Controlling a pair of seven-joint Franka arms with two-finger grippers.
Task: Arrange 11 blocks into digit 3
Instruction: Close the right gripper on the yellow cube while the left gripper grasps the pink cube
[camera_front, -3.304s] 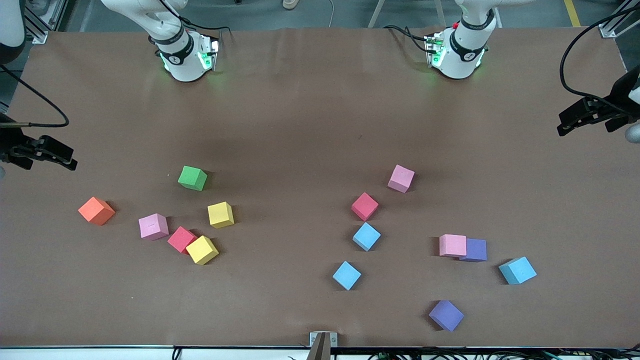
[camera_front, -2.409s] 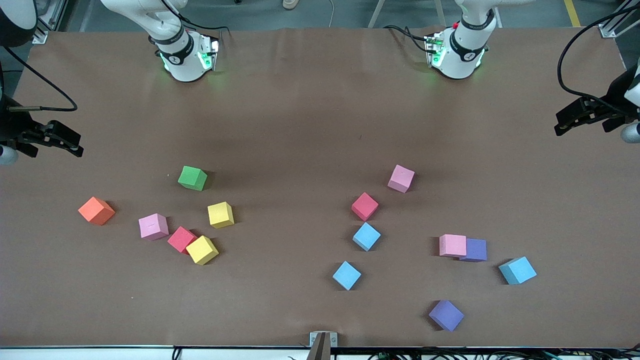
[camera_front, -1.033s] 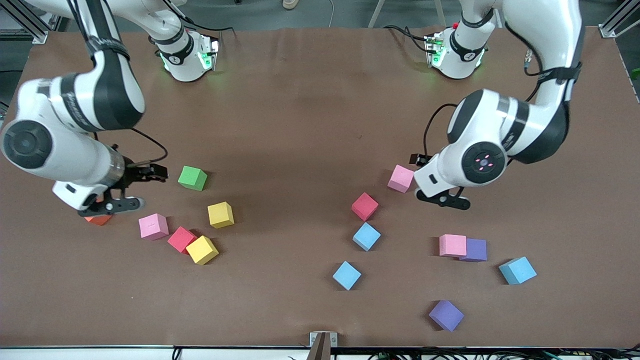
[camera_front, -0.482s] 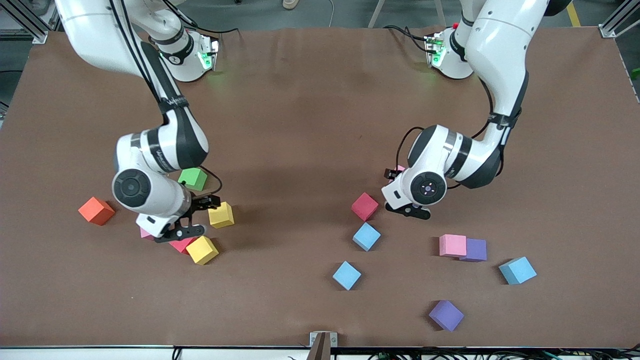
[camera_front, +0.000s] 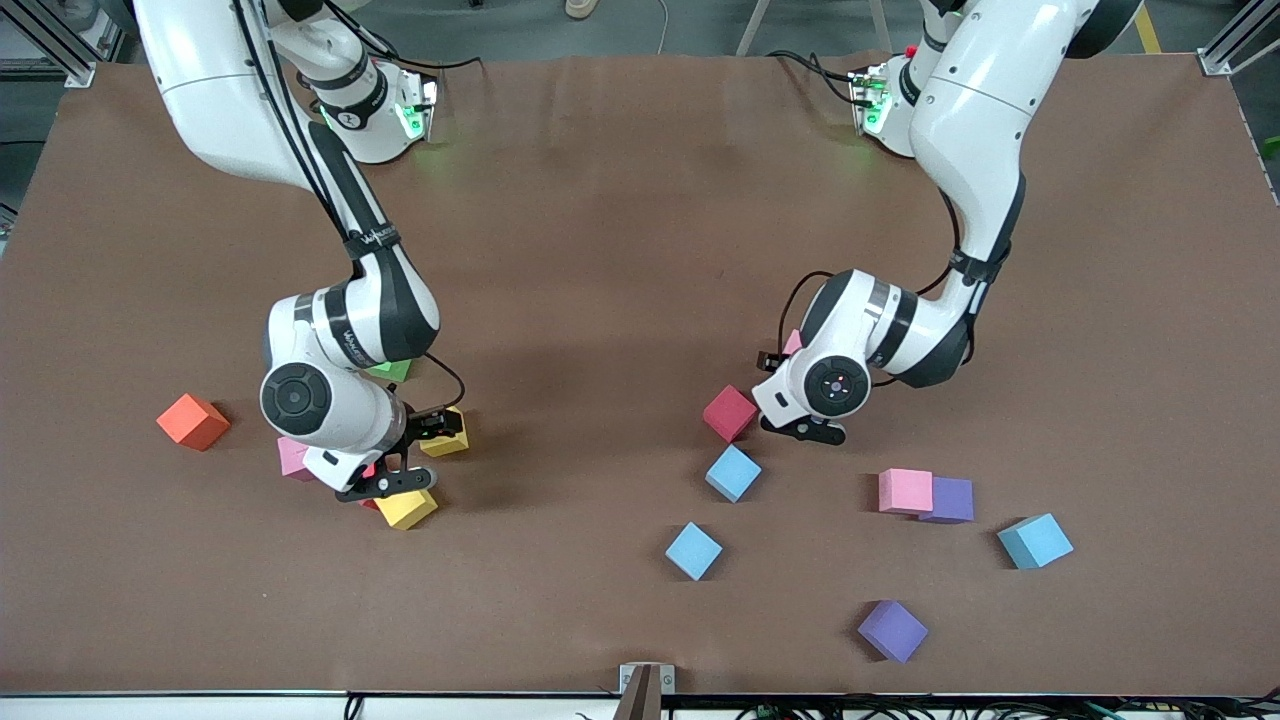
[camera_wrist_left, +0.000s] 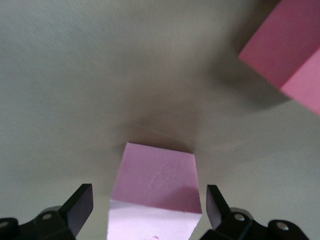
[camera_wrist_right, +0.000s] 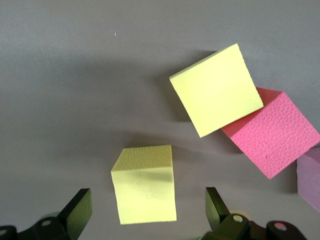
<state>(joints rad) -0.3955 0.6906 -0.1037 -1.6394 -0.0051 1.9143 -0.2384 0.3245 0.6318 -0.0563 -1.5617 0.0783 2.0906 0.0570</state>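
The blocks lie scattered. My left gripper (camera_front: 788, 394) hangs open over a pink block (camera_front: 793, 342), which sits between its fingers in the left wrist view (camera_wrist_left: 155, 182) without touching them; the red block (camera_front: 729, 412) lies beside it. My right gripper (camera_front: 412, 455) is open over a yellow block (camera_front: 447, 441), framed by its fingers in the right wrist view (camera_wrist_right: 145, 185). A second yellow block (camera_front: 405, 508), a red one (camera_wrist_right: 272, 132) and a pink one (camera_front: 292, 455) lie close by. The green block (camera_front: 392, 370) is mostly hidden under the right arm.
Toward the left arm's end lie light blue blocks (camera_front: 733, 473) (camera_front: 693, 550) (camera_front: 1035, 540), a pink block (camera_front: 905, 491) touching a purple one (camera_front: 952, 500), and another purple block (camera_front: 892, 630) nearest the front camera. An orange cube (camera_front: 193, 421) sits toward the right arm's end.
Both arms have swung in from the table's ends and come down: the left over the pink block, the right over the yellow one. No block has moved.
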